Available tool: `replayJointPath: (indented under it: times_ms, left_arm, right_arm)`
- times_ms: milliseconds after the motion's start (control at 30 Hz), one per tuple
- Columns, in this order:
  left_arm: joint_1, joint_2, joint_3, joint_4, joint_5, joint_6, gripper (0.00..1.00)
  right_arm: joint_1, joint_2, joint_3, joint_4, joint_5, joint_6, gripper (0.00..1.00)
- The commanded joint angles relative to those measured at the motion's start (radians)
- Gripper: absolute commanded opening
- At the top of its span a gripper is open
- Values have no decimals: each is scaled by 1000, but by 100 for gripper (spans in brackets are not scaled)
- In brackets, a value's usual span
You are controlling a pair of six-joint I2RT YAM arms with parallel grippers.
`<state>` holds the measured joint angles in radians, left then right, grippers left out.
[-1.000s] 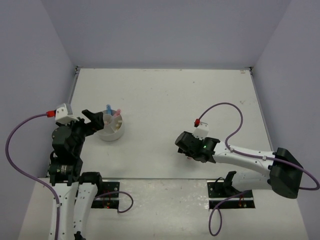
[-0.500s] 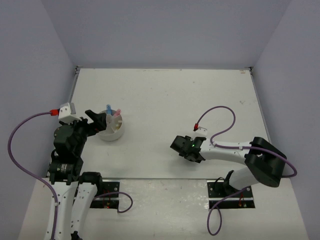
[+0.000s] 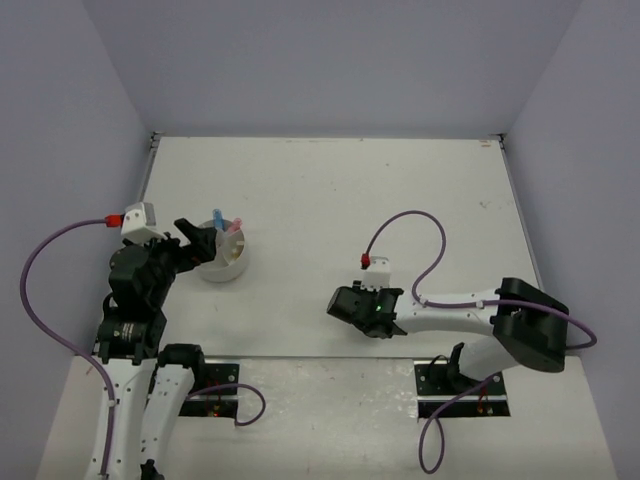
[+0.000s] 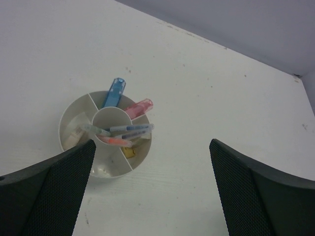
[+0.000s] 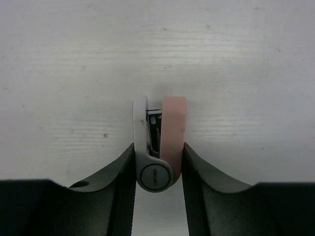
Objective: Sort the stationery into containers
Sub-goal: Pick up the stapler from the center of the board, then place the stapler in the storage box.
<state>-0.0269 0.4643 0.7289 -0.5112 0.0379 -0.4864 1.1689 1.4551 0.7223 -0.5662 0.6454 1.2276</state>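
Two grippers in view, well apart over the white table [image 3: 330, 190]. At the left of the top view, left gripper [image 3: 197, 240]: spread wide, nothing between the black mesh-faced fingers [image 4: 54, 196], hovering just beside the round white holder [image 3: 222, 262] and tilted toward it.

From the left wrist camera, holder at centre left of the frame, split into wedge compartments around a small round middle cell.
- Upper wedge: blue marker [image 4: 114, 92], leaning out over the rim.
- Next wedge to the right: pink marker [image 4: 138, 106], leaning likewise.
- Across the middle cell: grey-blue pen [image 4: 129, 129] and, just below it, orange pen [image 4: 114, 141], both lying nearly flat.
- Lower right wedge: small tan eraser [image 4: 129, 152].
- Left wedge: white block [image 4: 73, 138], kind hard to tell.

At lower centre of the top view, right gripper [image 3: 340, 304], low over the table and far from the holder. Clamped on a small stapler [image 5: 167, 123], one half pink, the other pale grey. Pinched from both sides by the dark fingers [image 5: 120, 187], round hinge end nearest the camera, front end pointing to the top of the wrist frame.
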Motion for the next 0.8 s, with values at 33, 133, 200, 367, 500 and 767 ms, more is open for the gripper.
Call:
replayJointPath:
  times_ms: [33,133,200,367,500,767]
  left_arm:
    - [-4,9,134,-41,171,4,100]
    - [-4,26,132,-37,332,-35,100]
    - [-4,45,95,10,444,-88,100]
    - [-6,-7,-1,148,572,-240,100]
    - [-5,-38,17,203,630,-266,100]
    - [-5,3,-13,220,742,-214,100]
  right_arm:
    - [100,-103,49,251,115,-444,0]
    - [171,-206,19,484,-30,-706,0]
    - [212,-266,11,606,-113,-862,0]
    - [230,-332,44,661,-140,-924,0]
    - [230,-369,25,753,-206,-954,0]
    - [230,-289,137,778,-174,-993,0]
